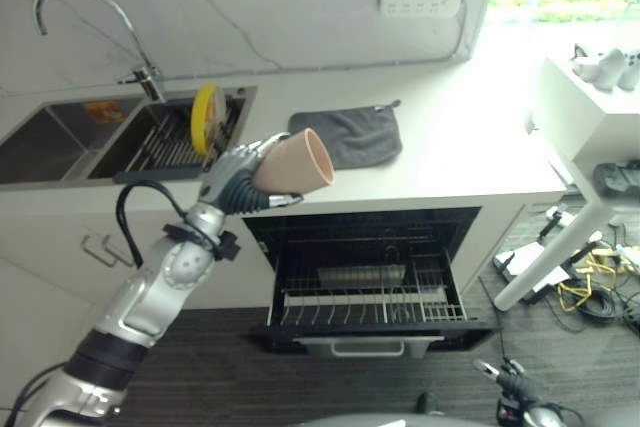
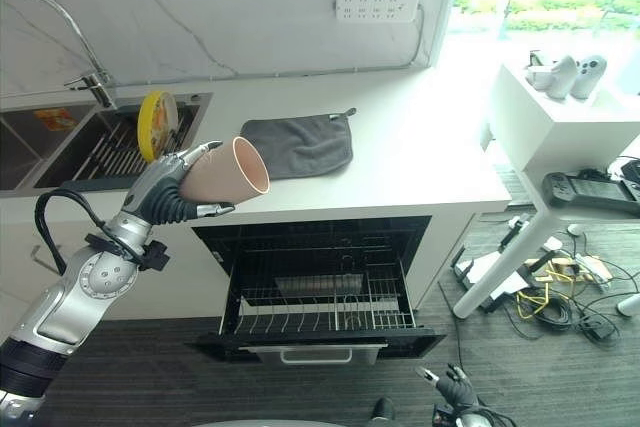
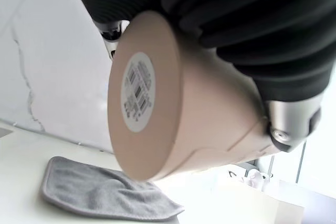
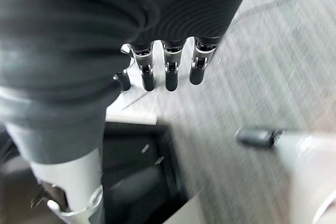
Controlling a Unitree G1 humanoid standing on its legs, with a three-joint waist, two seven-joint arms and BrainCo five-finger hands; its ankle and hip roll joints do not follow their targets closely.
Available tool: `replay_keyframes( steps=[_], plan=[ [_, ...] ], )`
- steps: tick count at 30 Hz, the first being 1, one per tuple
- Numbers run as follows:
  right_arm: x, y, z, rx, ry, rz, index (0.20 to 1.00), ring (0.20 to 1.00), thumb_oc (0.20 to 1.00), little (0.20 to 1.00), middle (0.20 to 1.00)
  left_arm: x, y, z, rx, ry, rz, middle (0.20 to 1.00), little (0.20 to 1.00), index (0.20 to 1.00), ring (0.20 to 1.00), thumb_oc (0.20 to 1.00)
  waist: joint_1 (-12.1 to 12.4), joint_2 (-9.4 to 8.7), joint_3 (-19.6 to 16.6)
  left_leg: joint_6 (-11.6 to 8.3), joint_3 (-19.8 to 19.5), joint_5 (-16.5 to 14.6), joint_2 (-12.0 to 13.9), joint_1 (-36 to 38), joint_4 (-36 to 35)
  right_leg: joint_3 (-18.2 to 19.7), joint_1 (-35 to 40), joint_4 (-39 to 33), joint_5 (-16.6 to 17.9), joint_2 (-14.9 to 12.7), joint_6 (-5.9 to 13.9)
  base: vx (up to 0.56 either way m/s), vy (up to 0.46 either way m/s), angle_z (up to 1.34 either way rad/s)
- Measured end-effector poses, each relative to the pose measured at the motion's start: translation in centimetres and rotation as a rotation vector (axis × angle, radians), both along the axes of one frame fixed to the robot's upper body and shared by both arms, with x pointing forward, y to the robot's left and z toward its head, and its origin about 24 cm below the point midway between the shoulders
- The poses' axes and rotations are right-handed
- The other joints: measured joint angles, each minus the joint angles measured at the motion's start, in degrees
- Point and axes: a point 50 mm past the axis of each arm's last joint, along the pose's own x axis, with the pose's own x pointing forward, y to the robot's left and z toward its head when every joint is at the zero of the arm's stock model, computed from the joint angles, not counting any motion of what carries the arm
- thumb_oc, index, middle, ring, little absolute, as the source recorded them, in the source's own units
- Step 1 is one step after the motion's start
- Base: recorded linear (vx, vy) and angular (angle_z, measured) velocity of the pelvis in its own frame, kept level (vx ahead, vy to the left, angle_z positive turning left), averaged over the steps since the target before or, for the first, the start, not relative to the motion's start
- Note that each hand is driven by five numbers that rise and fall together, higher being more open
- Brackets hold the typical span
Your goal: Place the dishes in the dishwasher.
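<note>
- holding a beige cup (image 1: 296, 164) on its side above the counter edge, the left hand (image 1: 232, 179) has its fingers curled round the cup's narrow base end, mouth pointing toward the grey cloth (image 1: 350, 135).
- below it the dishwasher (image 1: 365, 282) stands open with its wire rack (image 1: 370, 299) pulled out; a yellow plate (image 1: 205, 117) stands on edge in the sink rack (image 1: 170, 142).
- the right hand (image 4: 167, 69) hangs low over the floor, fingers straight and relaxed, carrying nothing.
- the cup looks stiff, smooth and light; its tapered wall could slip through the fingers, and if ceramic it would chip on a hard knock.
- judged best grip: round the wall near the base, as now, leaving the rim free to go mouth-down between the rack's tines.
</note>
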Motion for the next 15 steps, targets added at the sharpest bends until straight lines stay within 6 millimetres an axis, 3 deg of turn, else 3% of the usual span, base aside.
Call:
replay_keyframes(
  steps=[4, 6, 9, 15],
  plan=[
    [-2.6, 0.4, -1.0, 0.02, 0.071, -0.067, 1.0, 1.0, 1.0, 1.0, 1.0, 0.0, 0.0, 0.0, 0.0, 0.002, 0.001, 0.2, 0.2, 0.2, 0.2, 0.2, 0.19, -0.98, -0.08, 0.06, -0.01, -0.21, -1.11, 0.0, -0.07, 0.16, -0.01, -0.01, 0.01, -1.43, 0.9, 0.0, -0.002, 0.01],
    [-3.0, 0.2, -0.9, 0.019, 0.045, -0.136, 1.0, 1.0, 1.0, 1.0, 1.0, 0.0, 0.0, -0.1, 0.0, 0.002, 0.001, 0.2, 0.2, 0.2, 0.2, 0.2, 0.12, -1.07, -0.15, 0.41, 0.0, -0.42, -1.72, 0.03, -0.36, 0.26, -0.02, -0.01, 0.22, -2.07, 1.24, 0.0, 0.0, 0.0],
    [-2.8, -0.5, -0.5, 0.02, -0.032, -0.269, 1.0, 1.0, 1.0, 1.0, 1.0, 0.0, 0.0, -0.1, -0.009, 0.006, 0.001, 0.2, 0.2, 0.2, 0.2, 0.2, -0.19, -1.25, -0.28, 0.72, 0.38, -0.58, -2.2, 0.1, -0.37, 0.61, -0.14, -0.01, 0.41, -2.5, 1.47, -0.03, -0.001, -0.04],
    [-0.6, -2.7, 1.9, -0.027, -0.284, -0.466, 1.0, 1.0, 1.0, 1.0, 1.0, 0.4, 0.9, -1.4, -0.259, 0.1, 0.021, 0.2, 0.2, 0.2, 0.2, 0.2, -1.46, -2.28, -1.19, 0.68, 1.71, -0.29, -2.37, 0.76, -0.3, 2.09, -0.73, 0.0, 1.3, -2.02, 0.69, -0.03, -0.024, -0.13]
  ],
)
